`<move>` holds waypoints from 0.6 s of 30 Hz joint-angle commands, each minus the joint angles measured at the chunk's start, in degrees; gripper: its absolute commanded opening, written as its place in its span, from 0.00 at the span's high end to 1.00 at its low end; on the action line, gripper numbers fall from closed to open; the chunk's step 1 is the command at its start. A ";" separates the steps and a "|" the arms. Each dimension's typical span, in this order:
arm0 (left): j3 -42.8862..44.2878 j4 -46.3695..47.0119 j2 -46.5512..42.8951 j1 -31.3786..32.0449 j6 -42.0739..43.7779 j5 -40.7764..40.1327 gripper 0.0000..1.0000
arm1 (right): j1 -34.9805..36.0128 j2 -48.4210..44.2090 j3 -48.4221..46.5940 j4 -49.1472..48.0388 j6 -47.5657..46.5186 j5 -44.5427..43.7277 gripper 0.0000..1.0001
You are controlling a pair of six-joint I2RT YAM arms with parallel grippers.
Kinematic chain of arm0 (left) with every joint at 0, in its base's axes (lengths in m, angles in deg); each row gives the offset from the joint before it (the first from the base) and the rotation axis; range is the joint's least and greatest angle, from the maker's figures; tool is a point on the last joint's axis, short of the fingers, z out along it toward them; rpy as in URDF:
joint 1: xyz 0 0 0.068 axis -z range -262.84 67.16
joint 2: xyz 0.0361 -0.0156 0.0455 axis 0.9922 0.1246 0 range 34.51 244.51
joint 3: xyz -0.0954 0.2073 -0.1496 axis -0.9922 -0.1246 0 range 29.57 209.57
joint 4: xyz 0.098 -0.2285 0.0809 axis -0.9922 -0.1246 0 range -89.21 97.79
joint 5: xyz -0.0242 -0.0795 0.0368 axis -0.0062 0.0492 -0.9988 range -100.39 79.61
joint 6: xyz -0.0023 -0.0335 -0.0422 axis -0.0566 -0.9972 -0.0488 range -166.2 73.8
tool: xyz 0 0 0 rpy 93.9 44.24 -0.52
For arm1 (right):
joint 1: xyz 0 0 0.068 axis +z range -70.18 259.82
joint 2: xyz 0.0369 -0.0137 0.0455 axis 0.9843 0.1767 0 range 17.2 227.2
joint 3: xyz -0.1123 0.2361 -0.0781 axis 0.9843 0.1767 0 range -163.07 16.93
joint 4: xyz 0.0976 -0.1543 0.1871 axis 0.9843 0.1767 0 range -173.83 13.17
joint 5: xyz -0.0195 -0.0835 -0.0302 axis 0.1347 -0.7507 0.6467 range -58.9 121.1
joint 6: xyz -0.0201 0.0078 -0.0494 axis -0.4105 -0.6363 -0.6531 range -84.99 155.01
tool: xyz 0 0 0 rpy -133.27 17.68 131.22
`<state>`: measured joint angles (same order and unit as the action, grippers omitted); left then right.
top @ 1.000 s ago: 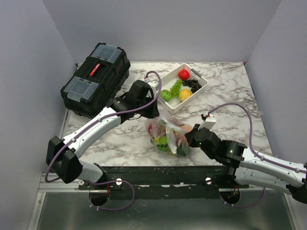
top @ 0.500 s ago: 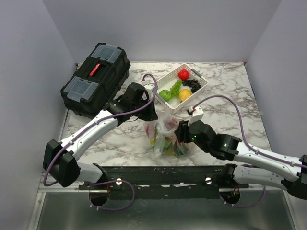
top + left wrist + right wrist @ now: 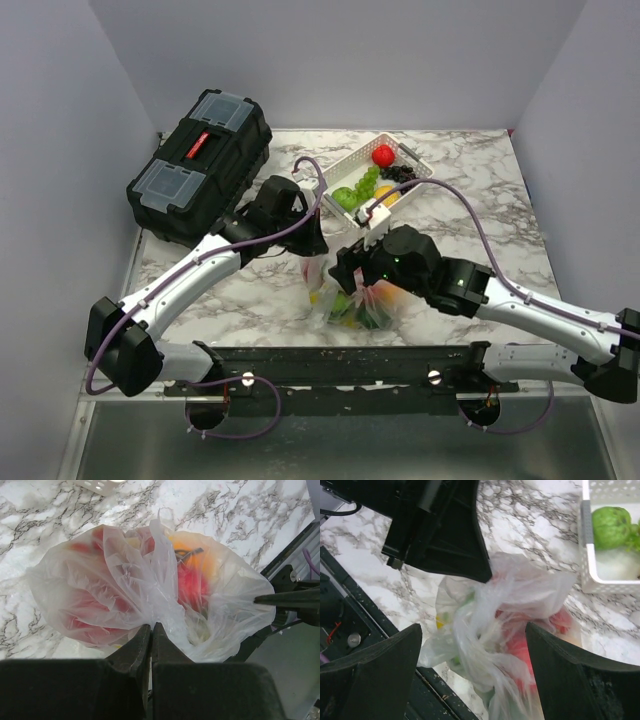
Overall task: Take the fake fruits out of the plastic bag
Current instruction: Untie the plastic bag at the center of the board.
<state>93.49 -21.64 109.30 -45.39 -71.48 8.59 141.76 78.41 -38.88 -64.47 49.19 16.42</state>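
Clear, crinkly, the plastic bag (image 3: 324, 300) sits near the marble table's (image 3: 480, 200) front edge with the fake fruits (image 3: 341, 299) inside, between the left gripper (image 3: 315, 246) and the right gripper (image 3: 352, 280); a white basket (image 3: 356, 158) lies beyond. In the left wrist view, the fingers (image 3: 134, 650) press together, pinching the bag's gathered fold. In the right wrist view, the fingers (image 3: 375, 675) stand spread wide, the bag between them.
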 commanded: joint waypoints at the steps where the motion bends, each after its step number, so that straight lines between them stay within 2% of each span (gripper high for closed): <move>1: -0.04 1.70 -1.38 -0.15 -1.98 2.44 1.00 | 0.12 5.19 -0.89 -3.29 -1.40 5.50 0.14; 2: -0.38 2.33 -1.48 -0.11 -2.17 3.24 1.00 | 0.15 5.81 -0.35 -4.04 -0.90 5.20 0.17; 5: -1.30 3.64 -1.73 -0.18 -2.96 4.33 1.00 | 0.20 7.02 0.70 -5.70 -0.14 4.92 0.40; 6: -1.46 3.91 -1.75 -0.13 -3.15 4.52 1.00 | 0.14 7.24 1.10 -6.03 -0.01 4.97 0.44; 10: -1.57 4.72 -1.81 -0.16 -3.21 4.86 1.00 | 0.21 7.50 2.95 -6.10 -1.48 6.17 0.46; 13: -0.58 3.59 -1.57 -0.18 -2.61 4.05 1.00 | 0.21 4.90 7.38 -9.48 -1.83 4.68 0.46; 18: 0.62 2.33 -0.98 -0.21 -1.89 2.53 1.00 | 0.21 3.32 10.72 -13.92 -1.31 7.55 0.46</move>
<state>92.33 -19.19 109.12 -45.39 -73.84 11.21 141.76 83.15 -30.10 -72.74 48.25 21.38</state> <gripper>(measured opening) 0.006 0.542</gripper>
